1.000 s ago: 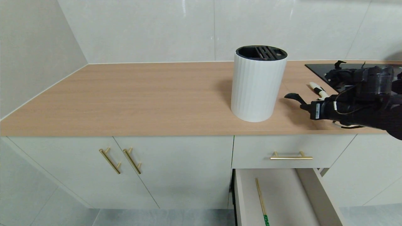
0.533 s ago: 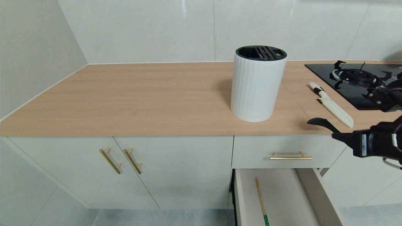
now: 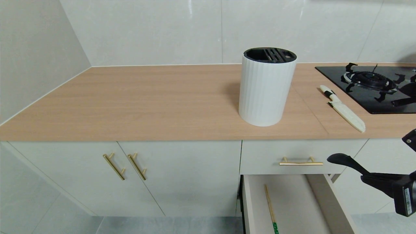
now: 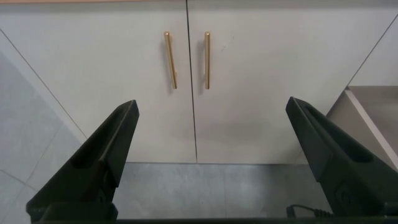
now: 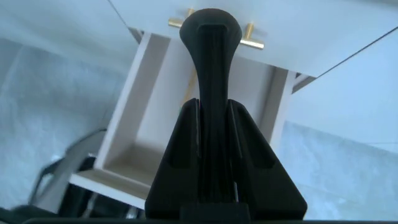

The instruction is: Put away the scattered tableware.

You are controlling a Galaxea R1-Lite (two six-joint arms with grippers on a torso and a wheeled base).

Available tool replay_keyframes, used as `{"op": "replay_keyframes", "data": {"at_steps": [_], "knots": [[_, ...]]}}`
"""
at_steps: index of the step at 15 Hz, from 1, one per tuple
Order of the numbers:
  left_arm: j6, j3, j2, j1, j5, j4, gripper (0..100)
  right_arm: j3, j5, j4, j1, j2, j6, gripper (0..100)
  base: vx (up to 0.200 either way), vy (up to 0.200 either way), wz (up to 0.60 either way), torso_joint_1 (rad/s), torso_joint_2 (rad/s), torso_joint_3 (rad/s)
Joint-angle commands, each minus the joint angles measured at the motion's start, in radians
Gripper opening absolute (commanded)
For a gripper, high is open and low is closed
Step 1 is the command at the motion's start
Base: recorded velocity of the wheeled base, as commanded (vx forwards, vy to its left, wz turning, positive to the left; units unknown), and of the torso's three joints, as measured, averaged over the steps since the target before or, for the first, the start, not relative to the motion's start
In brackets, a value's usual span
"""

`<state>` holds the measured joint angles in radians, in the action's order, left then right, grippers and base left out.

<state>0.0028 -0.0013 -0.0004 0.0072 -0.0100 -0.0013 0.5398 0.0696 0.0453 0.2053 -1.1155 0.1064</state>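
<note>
Knife [image 3: 343, 109] is laid flat on counter [image 3: 146, 97], right of frame. Right gripper [image 3: 339, 159], lower right, is pinched shut, empty; left gripper [image 4: 211, 106] is spread wide. Knife pick-up is due, prob.; jaws must be opened first.

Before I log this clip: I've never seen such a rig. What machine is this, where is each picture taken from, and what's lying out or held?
It is a two-armed robot on wheels. The wide picture comes from its head, looking down at a kitchen counter. The other two come from cameras on its wrists. On the counter stands a white knife holder, and a knife lies beside the stove. Below, an open drawer holds chopsticks. The right gripper hangs near that drawer, jaws shut, holding nothing. The left gripper faces the cabinet doors, jaws open, empty.
</note>
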Motion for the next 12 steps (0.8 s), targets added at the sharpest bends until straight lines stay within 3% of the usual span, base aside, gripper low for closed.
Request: {"op": "replay_keyframes", "data": {"at_steps": [1,6,12], "knots": [[0.000,0.000,0.000,0.000,-0.001,0.000,100,-0.026,0.001,0.002,0.002,0.005,0.029,0,0.000,0.000,0.00,0.000,0.00,0.000],[0.000,0.000,0.000,0.000,-0.001,0.000,100,-0.040,0.006,0.004,0.002,-0.012,0.032,0,0.000,0.000,0.00,-0.016,0.03,0.022],[0.000,0.000,0.000,0.000,-0.001,0.000,100,-0.052,0.006,0.008,0.002,-0.059,0.033,0,0.000,0.000,0.00,-0.192,0.43,0.234]]}}
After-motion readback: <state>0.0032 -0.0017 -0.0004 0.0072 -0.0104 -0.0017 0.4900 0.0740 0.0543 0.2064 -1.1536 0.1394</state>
